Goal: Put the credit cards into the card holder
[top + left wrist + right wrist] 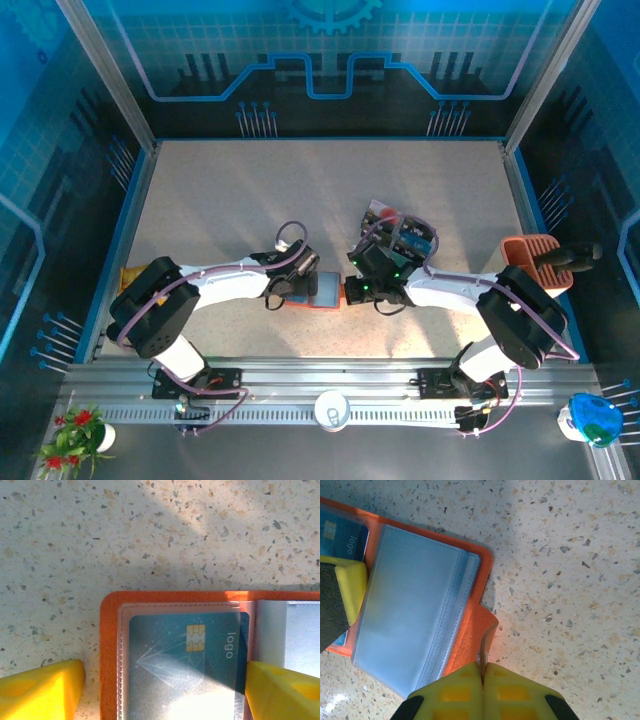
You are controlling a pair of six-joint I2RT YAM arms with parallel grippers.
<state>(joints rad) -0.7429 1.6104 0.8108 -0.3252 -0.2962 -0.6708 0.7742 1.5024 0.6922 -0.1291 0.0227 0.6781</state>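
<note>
The red-orange card holder point(328, 293) lies open on the speckled table between both grippers. In the left wrist view its left half point(109, 655) holds a teal chip card point(185, 650) inside a clear pocket. My left gripper point(162, 697) is open and straddles that half, with one yellow finger point(40, 690) on the table and the other point(282, 690) on the wallet's fold. My right gripper point(482, 675) is shut on the wallet's snap tab point(487, 630), beside the grey pockets point(407, 615). Several loose credit cards point(400, 235) lie fanned behind the right gripper point(355, 288).
A terracotta slotted bin point(530, 260) with a dark object in it stands at the right edge. A small orange item point(130, 275) lies at the left wall. On the front rail sit a white cup point(331, 410), a small plant point(75, 430) and a blue object point(590, 420).
</note>
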